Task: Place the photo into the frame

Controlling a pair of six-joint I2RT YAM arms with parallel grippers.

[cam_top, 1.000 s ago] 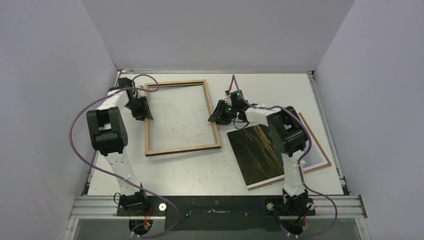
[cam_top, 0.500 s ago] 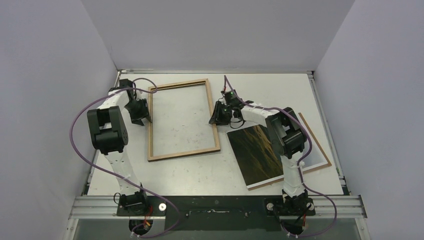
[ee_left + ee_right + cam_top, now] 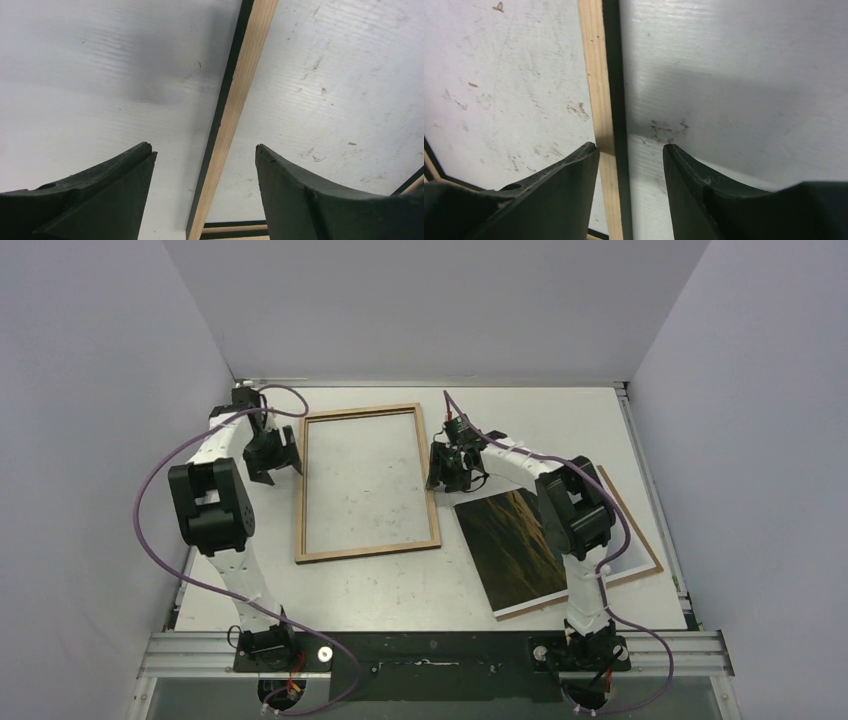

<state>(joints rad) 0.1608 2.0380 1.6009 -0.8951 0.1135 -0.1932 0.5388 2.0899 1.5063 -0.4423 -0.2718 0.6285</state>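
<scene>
The left gripper is found open, jaws astride the left rail of the frame. The right gripper is open astride the opposite rail. The frame is laid wood side up on the table. The photo is seen just to its right, on a brown board, partly overhung by the right arm.

Plain pale-grey walls on three sides of a scuffed white table, under even light

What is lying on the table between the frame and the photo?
Nothing: the top view shows only bare table between the frame and the photo.
</scene>
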